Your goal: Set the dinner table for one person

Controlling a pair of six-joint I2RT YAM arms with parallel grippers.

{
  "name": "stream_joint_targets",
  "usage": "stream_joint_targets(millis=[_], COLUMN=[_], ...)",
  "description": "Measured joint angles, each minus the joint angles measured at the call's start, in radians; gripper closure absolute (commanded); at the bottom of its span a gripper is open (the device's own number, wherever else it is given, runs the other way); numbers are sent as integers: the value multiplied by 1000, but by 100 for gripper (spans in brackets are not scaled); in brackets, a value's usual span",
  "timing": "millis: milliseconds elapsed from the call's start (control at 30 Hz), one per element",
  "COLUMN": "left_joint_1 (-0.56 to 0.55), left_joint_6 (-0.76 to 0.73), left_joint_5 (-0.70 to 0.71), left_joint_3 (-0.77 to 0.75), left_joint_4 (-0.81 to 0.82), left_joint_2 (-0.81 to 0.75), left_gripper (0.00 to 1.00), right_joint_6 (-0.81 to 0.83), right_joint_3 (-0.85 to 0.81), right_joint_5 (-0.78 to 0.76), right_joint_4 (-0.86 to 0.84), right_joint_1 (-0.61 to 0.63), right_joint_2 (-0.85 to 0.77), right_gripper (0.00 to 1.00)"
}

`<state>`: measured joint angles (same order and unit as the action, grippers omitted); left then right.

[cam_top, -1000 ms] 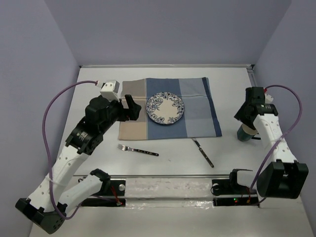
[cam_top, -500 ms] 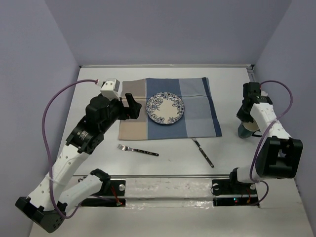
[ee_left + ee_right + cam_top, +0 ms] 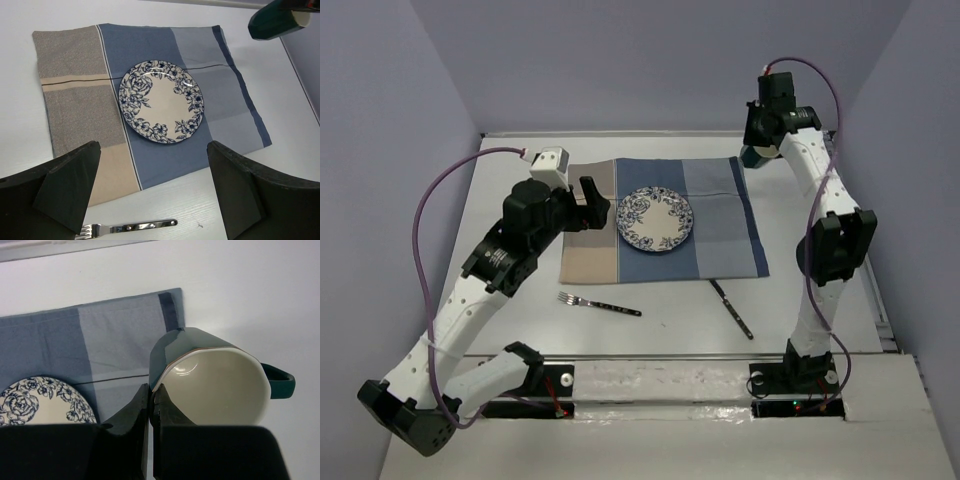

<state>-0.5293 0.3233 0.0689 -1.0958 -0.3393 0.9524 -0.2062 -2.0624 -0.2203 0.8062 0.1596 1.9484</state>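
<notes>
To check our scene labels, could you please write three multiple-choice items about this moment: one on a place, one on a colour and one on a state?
1. Where does the plate sit?
A) on the checked placemat
B) on top of the mug
C) held up in the air

2. What colour is the outside of the mug?
A) red
B) dark green
C) yellow

3. How is the left gripper?
A) shut on the plate
B) shut on the mug
C) open and empty

Answers:
1 A, as the plate lies flat on the middle, blue part of the cloth.
2 B, as the right wrist view shows a dark green wall around a cream inside.
3 C, as its jaws stand wide apart with nothing between them.
</notes>
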Motion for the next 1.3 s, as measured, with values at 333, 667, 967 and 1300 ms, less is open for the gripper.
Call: stream_joint_targets(millis=[333, 667, 967, 1300], left_joint_1=[0, 0, 0, 0], left_joint_6=[-2, -6, -16, -26], left_joint_5=[64, 110, 116, 121], left_joint_3=[-36, -55, -74, -78], left_joint_4=[-31, -41, -48, -48], left_joint_2=[29, 64, 88, 100], left_gripper=[1, 1, 1, 1], right_joint_6=[108, 180, 208, 217], right_joint_3=[-374, -377, -383, -383], right_joint_5=[140, 168, 97, 60], right_joint_4=[85, 110, 109, 109], right_joint_1=[22, 108, 119, 113], right_joint_2=[379, 449, 481, 484], right_gripper=[100, 100, 100, 87])
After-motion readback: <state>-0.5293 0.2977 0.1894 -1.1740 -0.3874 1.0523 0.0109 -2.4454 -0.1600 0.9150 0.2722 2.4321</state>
